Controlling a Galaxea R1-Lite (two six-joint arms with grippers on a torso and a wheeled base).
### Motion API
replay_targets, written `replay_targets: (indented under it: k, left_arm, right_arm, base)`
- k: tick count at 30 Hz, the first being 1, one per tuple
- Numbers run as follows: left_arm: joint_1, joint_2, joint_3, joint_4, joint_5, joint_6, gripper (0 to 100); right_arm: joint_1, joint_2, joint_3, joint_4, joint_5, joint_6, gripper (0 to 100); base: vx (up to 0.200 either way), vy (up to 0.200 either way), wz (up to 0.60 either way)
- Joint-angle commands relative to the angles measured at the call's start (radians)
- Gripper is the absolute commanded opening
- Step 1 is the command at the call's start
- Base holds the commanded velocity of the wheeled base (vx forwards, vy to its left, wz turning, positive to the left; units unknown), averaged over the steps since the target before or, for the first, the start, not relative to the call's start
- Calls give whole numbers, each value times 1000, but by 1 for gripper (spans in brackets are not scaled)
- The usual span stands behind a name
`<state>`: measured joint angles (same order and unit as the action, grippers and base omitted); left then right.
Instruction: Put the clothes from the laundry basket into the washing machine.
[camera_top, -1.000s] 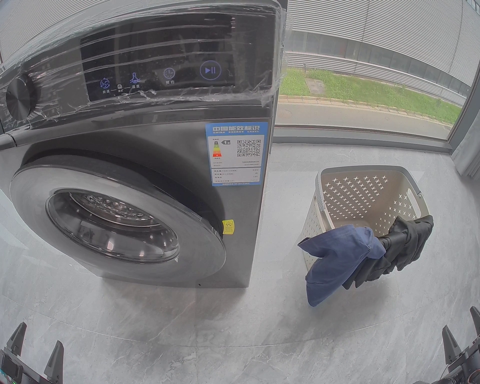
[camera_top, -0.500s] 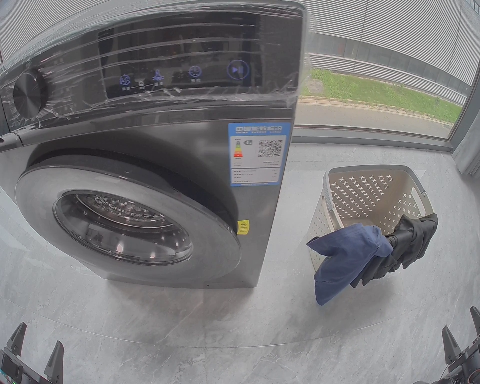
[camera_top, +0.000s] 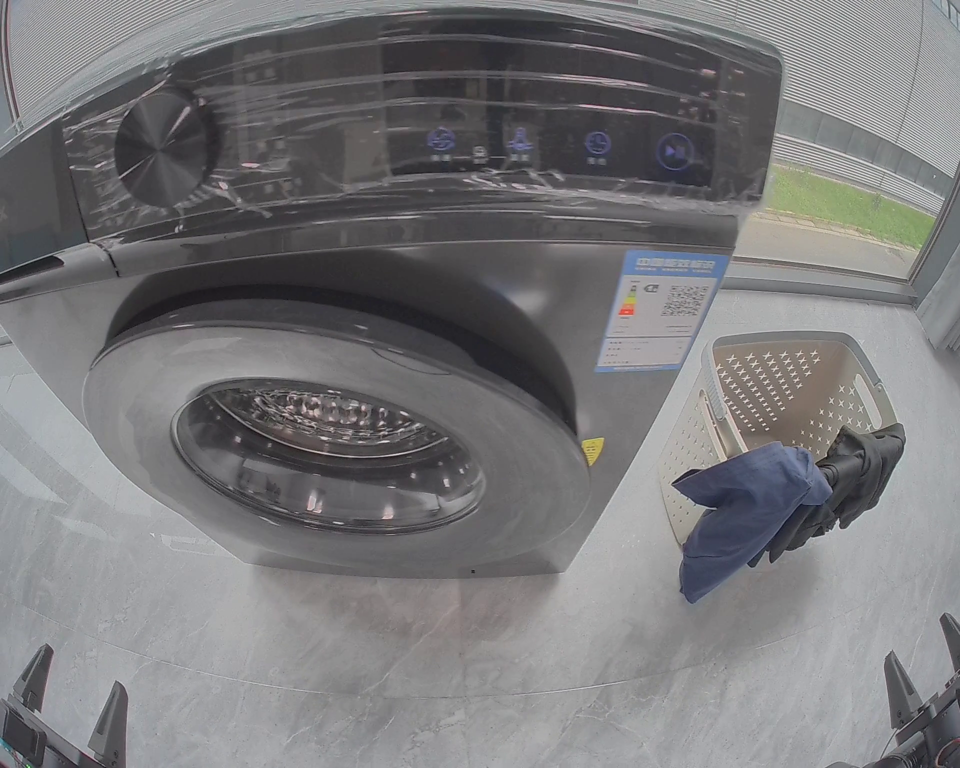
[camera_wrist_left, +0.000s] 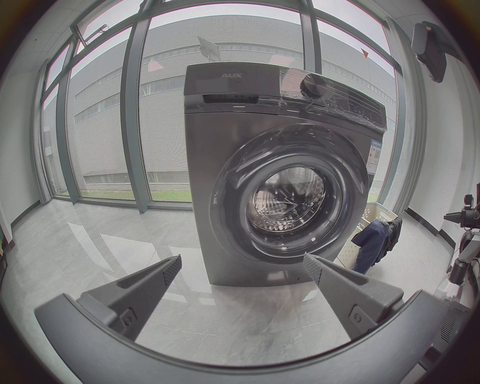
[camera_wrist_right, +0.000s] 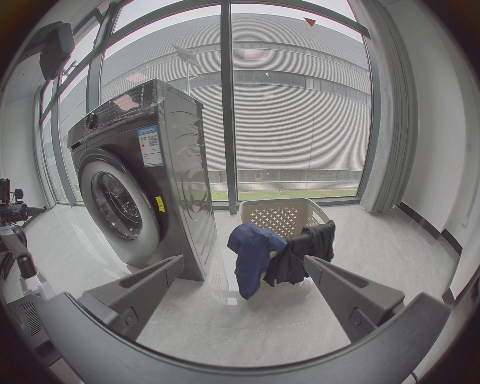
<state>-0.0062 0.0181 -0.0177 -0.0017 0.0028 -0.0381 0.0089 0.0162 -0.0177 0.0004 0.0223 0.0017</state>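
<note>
The grey washing machine (camera_top: 400, 300) stands in front of me with its round glass door (camera_top: 330, 455) shut. To its right sits the beige laundry basket (camera_top: 790, 385), with a blue garment (camera_top: 745, 515) and a black garment (camera_top: 860, 475) draped over its near rim. My left gripper (camera_top: 70, 695) hangs open and empty low at the left, well short of the machine (camera_wrist_left: 285, 170). My right gripper (camera_top: 925, 660) is open and empty low at the right, on the near side of the basket (camera_wrist_right: 285, 215) and its blue garment (camera_wrist_right: 252, 255) and black garment (camera_wrist_right: 305, 250).
Grey marble floor (camera_top: 480, 640) lies open between me and the machine. A large window wall (camera_wrist_right: 300, 110) runs behind the machine and basket, with a curtain (camera_wrist_right: 390, 130) at its right end. My other arm (camera_wrist_left: 465, 240) is off to one side in each wrist view.
The head view has swung leftward, so the machine and basket sit further right in the picture. Both grippers have moved along with me, and the clothes hang as before.
</note>
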Motion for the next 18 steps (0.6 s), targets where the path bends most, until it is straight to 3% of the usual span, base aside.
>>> replay_targets:
  k: [1,8,18]
  left_arm:
    - [0,-18,18,0,0,0,100]
    - [0,-18,18,0,0,0,100]
    - [0,-18,18,0,0,-2,100]
  right_arm:
    - [0,-16,18,0,1,0,100]
    - [0,-16,18,-2,1,0,100]
    - [0,-16,18,0,-1,0,100]
  base:
    - [0,200,0]
    - [0,200,0]
    - [-20,0,0]
